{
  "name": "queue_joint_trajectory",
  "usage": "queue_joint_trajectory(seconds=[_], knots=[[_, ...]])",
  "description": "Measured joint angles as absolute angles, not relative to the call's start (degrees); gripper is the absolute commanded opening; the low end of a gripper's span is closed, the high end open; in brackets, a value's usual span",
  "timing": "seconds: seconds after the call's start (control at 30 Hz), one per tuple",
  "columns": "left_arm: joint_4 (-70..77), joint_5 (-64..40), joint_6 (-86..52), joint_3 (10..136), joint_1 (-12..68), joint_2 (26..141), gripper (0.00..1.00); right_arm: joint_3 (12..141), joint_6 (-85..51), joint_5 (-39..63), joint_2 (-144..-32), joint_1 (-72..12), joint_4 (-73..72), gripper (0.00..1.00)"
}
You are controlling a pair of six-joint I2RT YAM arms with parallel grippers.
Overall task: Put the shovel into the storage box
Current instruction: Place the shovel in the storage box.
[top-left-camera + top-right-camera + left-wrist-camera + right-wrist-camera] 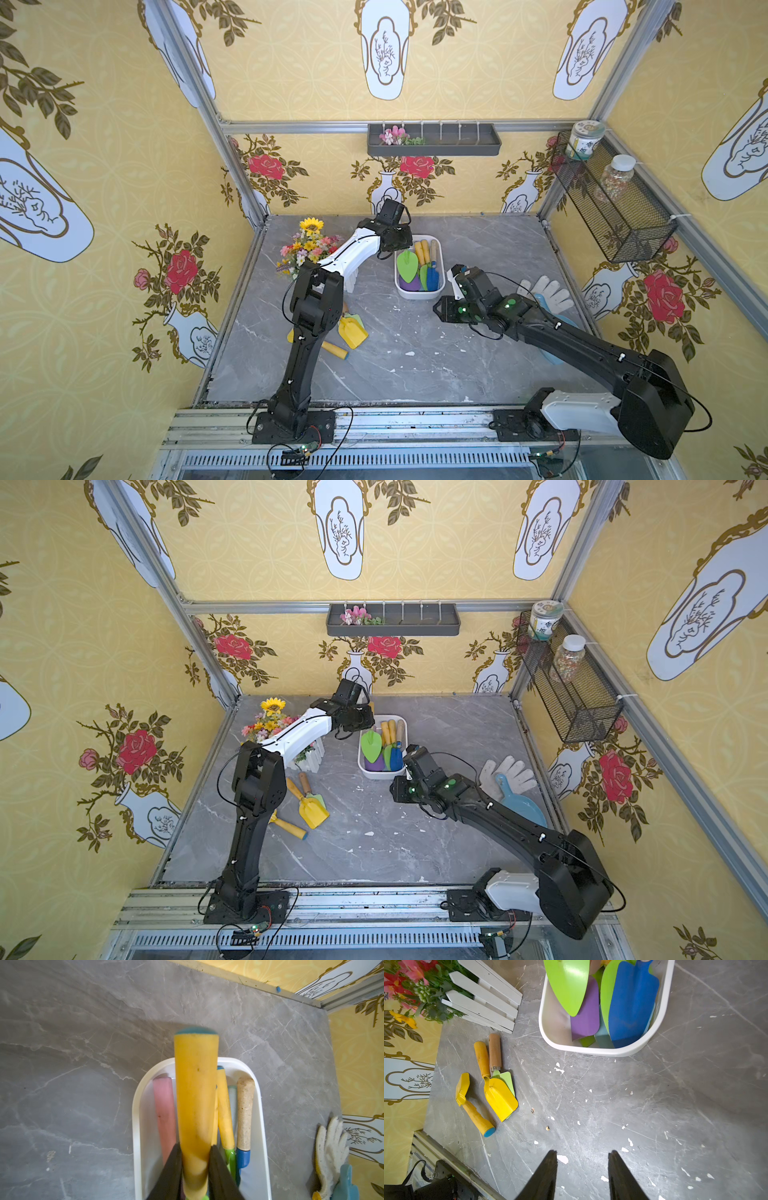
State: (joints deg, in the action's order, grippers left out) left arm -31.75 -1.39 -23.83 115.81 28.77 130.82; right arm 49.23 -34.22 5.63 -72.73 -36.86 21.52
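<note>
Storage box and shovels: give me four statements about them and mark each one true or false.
1. The left gripper is shut on a yellow shovel handle over the storage box. True.
2. The right gripper holds the blue shovel. False: it is open and empty; the blue shovel lies in the box.
3. The storage box is empty. False: several shovels lie in it.
4. A yellow shovel lies on the table outside the box. True.
</note>
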Motion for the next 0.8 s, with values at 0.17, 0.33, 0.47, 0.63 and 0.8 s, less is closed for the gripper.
queue_joint_trajectory(seconds=[0.17,0.33,0.47,0.63,0.8], knots=[[-32.97,-2.37,-23.51,115.63,28.77,132.03,0.21,49.54,-34.20,5.65,-73.78,-36.84,21.45,0.45],[-33.06,-2.76,-23.49,114.67,28.77,132.20,0.25,49.56,-34.20,5.65,-74.13,-36.84,21.43,0.45],[-33.04,-3.20,-23.64,113.67,28.77,132.20,0.26,49.43,-34.22,5.65,-74.13,-36.84,21.30,0.45],[-33.01,-3.79,-24.05,112.36,28.77,132.25,0.30,49.01,-34.24,5.61,-73.89,-36.84,21.26,0.45],[-33.28,-3.20,-24.36,111.28,28.77,132.20,0.39,48.90,-34.28,5.58,-73.76,-36.84,21.26,0.45]])
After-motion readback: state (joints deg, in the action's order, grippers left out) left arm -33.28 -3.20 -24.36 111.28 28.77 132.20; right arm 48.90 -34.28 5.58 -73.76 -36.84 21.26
